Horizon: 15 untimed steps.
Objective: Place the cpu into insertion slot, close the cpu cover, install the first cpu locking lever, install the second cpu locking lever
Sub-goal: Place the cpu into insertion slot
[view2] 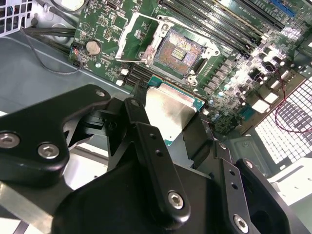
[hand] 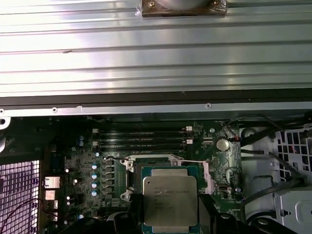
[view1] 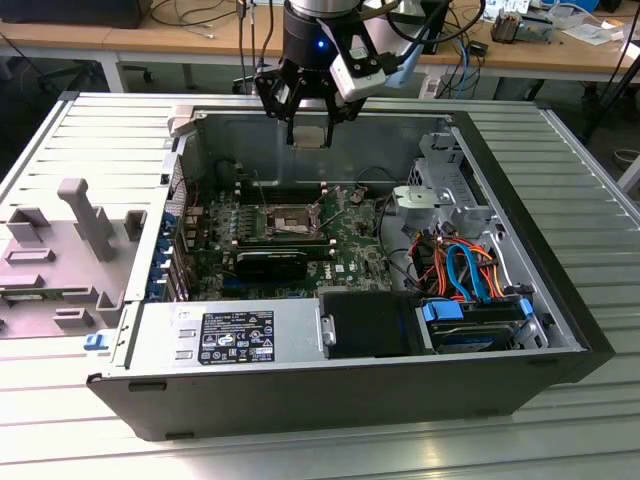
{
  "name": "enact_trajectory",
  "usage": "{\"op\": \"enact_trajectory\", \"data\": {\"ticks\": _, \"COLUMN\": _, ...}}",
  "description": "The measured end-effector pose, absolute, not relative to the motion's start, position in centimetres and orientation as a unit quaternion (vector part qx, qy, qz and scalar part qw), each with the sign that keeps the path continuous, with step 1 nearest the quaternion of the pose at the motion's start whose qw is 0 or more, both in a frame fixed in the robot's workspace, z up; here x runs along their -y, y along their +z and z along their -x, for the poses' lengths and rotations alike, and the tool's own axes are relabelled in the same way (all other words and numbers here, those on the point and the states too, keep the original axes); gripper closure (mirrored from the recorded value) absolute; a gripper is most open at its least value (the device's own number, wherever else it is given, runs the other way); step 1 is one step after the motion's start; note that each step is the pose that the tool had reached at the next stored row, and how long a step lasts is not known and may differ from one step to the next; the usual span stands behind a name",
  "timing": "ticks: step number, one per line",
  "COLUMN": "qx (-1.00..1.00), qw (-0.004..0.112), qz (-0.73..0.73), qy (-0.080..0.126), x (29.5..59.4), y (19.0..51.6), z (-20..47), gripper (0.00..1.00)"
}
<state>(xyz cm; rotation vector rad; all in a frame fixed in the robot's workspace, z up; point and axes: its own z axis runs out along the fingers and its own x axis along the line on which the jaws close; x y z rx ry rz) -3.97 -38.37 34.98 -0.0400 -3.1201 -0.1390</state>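
I see the fingers (view2: 135, 108) clamped on the cpu (view2: 171, 111), a flat square chip with a dull silver top and a green edge, held above the green motherboard (view2: 97, 22). Beneath it the insertion slot (view2: 180, 51) lies bare, with its cpu cover (view2: 138, 35) swung open.

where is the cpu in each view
exterior view: cpu in the gripper, above the open case.
second wrist view: cpu between the fingers, just short of the slot.
first wrist view: cpu before the board, near the memory slots.
shared landmark: the green board.
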Motion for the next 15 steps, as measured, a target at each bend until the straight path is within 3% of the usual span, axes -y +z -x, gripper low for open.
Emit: {"op": "enact_trajectory", "data": {"ticks": 15, "qx": 0.999, "qw": 0.009, "qz": 0.013, "qy": -0.045, "x": 38.39, "y": 34.71, "z": 3.97, "gripper": 0.46}}
